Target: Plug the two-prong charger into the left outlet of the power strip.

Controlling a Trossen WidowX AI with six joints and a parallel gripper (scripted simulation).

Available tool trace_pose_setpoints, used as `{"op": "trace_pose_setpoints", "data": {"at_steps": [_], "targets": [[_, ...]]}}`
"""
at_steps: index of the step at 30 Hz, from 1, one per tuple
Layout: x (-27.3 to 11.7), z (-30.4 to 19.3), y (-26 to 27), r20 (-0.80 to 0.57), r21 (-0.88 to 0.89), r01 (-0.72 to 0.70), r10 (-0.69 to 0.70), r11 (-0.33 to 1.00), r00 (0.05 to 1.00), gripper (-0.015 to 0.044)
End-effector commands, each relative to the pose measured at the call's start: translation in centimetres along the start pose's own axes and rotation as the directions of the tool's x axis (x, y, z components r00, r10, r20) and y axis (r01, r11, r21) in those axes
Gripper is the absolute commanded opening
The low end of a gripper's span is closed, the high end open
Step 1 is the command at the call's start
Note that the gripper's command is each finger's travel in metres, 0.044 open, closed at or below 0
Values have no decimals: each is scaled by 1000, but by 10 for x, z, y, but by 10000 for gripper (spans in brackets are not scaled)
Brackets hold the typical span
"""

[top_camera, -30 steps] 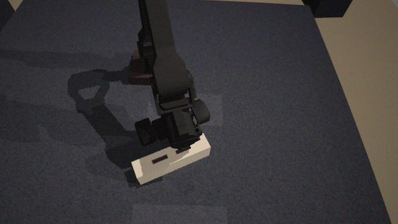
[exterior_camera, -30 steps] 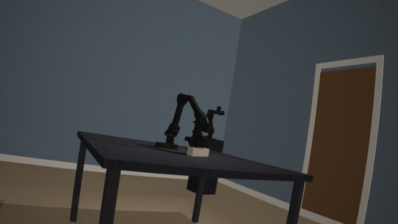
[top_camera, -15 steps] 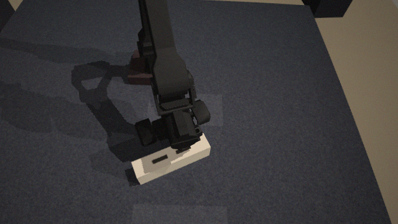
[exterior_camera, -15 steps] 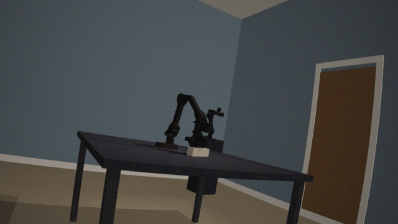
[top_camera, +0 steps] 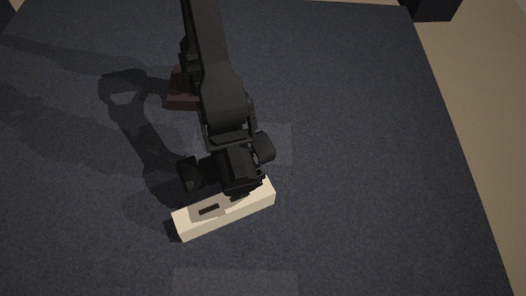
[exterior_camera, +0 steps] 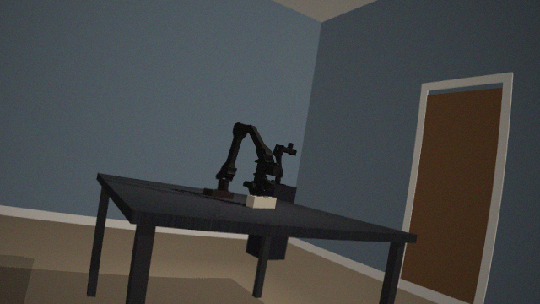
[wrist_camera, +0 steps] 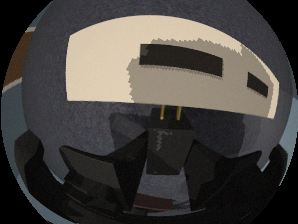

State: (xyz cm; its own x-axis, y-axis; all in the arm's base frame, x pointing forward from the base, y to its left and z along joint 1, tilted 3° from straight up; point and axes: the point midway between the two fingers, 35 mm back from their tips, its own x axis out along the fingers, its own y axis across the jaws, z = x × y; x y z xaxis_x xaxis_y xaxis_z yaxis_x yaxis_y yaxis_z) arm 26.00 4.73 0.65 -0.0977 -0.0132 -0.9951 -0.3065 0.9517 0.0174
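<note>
Black and boxy, the two-prong charger (wrist_camera: 170,152) is clamped in the partly open gripper (top_camera: 240,194) (exterior_camera: 262,192) (wrist_camera: 165,136); its prongs (wrist_camera: 162,114) (brassy, parallel) point toward twelve o'clock in the wrist view, where the cream power strip (top_camera: 186,230) (exterior_camera: 261,202) (wrist_camera: 100,70) lies.

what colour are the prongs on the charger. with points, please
Gold-yellow; the two prongs (wrist_camera: 162,113) on the dark charger (wrist_camera: 170,150) show best in the wrist view.

plain room, blue walls (exterior_camera: 169,105), brown door (exterior_camera: 457,190), dark table (exterior_camera: 253,225)
</note>
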Motion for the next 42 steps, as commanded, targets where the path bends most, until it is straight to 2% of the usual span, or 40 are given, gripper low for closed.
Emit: {"op": "trace_pose_setpoints", "data": {"at_steps": [1,42], "targets": [[-1,1,0,1,-3,1,-1,1000,1000,0],[-2,9,0,2,-3,1,-1,1000,1000,0]]}}
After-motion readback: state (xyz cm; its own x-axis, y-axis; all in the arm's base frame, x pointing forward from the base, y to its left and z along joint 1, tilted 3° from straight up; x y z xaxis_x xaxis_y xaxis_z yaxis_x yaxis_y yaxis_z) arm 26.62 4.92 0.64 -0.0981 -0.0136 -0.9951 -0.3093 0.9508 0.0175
